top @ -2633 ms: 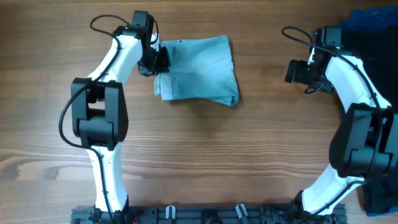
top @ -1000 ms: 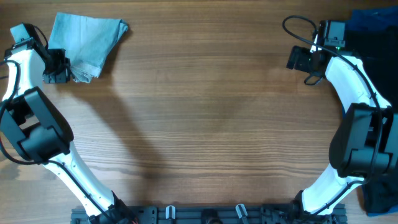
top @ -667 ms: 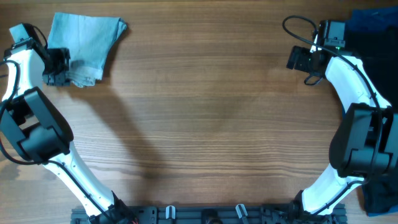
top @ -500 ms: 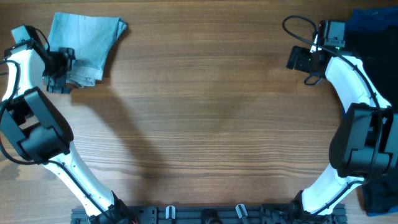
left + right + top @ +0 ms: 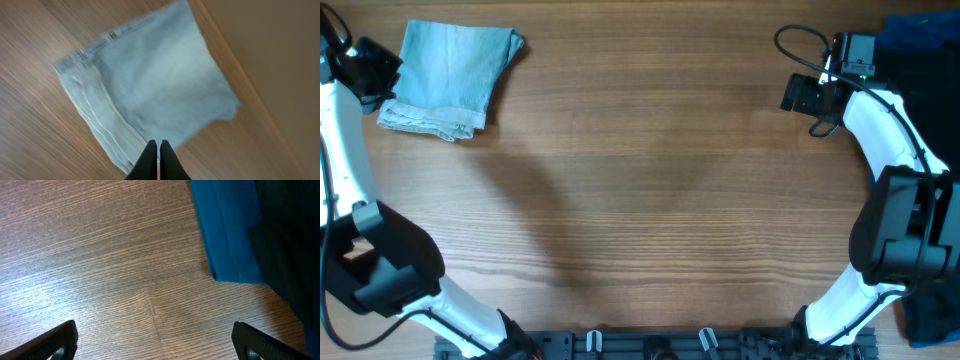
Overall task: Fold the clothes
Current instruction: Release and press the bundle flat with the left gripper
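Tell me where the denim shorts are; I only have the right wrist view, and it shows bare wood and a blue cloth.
Observer: The denim shorts lie folded at the far left corner of the table, opposite your arm.
Operator: Is the left arm holding them?
Observer: No. The left gripper has its fingers shut with no cloth between them, raised well above the shorts' left edge.
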Available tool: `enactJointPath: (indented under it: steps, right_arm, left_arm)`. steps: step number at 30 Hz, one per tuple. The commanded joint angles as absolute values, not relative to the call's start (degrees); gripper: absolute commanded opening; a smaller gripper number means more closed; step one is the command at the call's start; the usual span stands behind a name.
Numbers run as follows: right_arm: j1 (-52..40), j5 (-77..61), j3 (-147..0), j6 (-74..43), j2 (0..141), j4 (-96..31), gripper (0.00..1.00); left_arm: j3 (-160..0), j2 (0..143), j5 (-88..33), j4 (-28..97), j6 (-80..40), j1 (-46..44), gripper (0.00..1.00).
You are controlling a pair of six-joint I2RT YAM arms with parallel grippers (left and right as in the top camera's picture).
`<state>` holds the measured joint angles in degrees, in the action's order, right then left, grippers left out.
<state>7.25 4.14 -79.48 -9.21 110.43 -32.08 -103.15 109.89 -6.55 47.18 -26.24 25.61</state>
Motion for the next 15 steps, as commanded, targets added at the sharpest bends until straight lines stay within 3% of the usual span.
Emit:
enactJointPath:
  steps: [1, 15]
  right_arm:
    - [7.53, 4.51, -79.00, -9.37, 111.24, -31.94, 1.00]
    - [7.53, 4.51, -79.00, -9.37, 111.24, -31.94, 1.00]
  left_arm:
    - [-102.96, 113.91, 1.69, 43.27, -21.37, 26.83, 0.04]
    - [-102.96, 126.45, 5.91, 37.52, -21.45, 27.29, 0.04]
